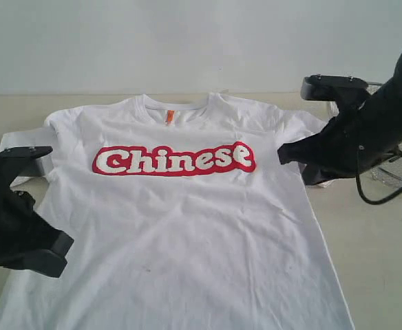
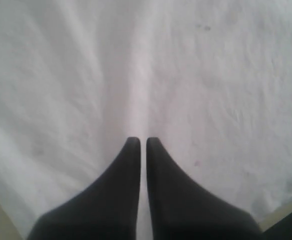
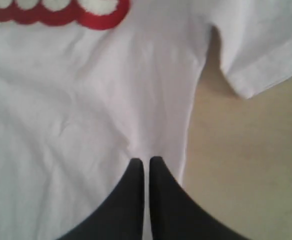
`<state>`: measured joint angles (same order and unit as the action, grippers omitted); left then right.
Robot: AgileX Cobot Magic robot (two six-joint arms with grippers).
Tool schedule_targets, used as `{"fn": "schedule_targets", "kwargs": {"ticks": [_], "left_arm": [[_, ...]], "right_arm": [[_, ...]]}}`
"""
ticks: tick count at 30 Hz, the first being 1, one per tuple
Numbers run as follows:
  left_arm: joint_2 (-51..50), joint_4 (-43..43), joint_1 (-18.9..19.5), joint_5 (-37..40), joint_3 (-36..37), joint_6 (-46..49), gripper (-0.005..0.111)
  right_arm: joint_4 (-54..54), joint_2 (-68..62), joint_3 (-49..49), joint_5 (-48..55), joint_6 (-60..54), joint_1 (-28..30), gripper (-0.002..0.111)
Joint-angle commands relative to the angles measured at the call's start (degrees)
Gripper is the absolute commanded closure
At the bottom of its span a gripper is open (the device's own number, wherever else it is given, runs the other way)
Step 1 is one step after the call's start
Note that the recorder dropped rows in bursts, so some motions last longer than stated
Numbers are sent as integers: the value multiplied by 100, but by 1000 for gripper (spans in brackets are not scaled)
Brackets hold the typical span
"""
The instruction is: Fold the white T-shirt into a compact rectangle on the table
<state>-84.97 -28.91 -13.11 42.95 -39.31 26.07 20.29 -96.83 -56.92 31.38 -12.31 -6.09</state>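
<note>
Table [image 1: 380, 275]: pale beige, broad.
White T-shirt [image 1: 187, 227]: spread flat at centre, lettering up, collar far.
Left gripper [image 2: 142, 141]: jaws closed, over shirt's near left.
Right gripper [image 3: 147, 161]: jaws closed, over shirt's right edge.

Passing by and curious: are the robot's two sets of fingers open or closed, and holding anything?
Left gripper: closed over the white T-shirt; holding nothing.
Right gripper: closed near its side edge; holding nothing.
</note>
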Motion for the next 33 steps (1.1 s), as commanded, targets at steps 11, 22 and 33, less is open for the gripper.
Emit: {"fn": "schedule_targets", "kwargs": {"ticks": [11, 22, 33], "left_arm": [[38, -211, -9, -225, -31, 71, 102], [38, -211, -9, -286, -31, 71, 102], [38, -211, -9, -298, -31, 71, 102]], "right_arm": [[-1007, -1590, -1544, 133, 474, 314, 108], [-1650, -1792, -1820, 133, 787, 613, 108], [-1702, -1918, -1874, -107, 889, 856, 108]]}}
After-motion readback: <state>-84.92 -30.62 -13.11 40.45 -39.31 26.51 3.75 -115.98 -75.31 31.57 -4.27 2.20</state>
